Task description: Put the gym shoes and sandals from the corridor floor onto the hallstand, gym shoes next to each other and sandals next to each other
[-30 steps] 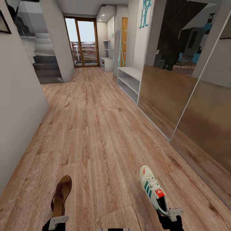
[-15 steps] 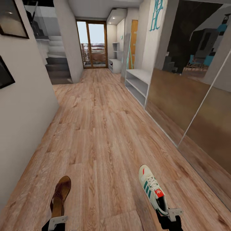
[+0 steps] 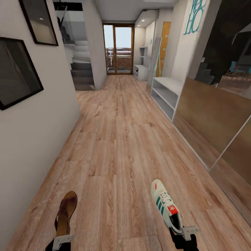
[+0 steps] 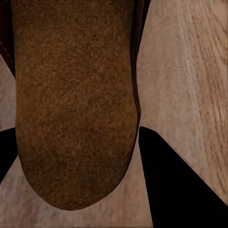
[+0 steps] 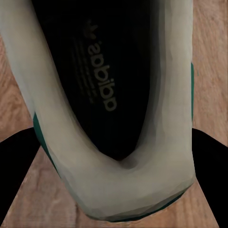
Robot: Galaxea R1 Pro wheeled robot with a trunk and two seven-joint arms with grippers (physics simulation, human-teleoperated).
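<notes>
Transport is under way: a sandal point(image 3: 66, 213) is clamped by its heel in the left gripper point(image 3: 59, 242), a gym shoe point(image 3: 166, 206) likewise in the right gripper point(image 3: 184, 234), above the corridor floor point(image 3: 118, 139). Approach to the far hallstand point(image 3: 141, 69) is judged next.

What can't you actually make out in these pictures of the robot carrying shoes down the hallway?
- Left fingers: the head view's bottom edge cuts them off at the dark brown leather sandal, so the grip itself is unclear.
- Right fingers: likewise cut off at the white lace-up sneaker with teal stripes.
- Pale grey bench unit with stepped wall shelves: too far down the corridor in the head view to see what is on it.
</notes>
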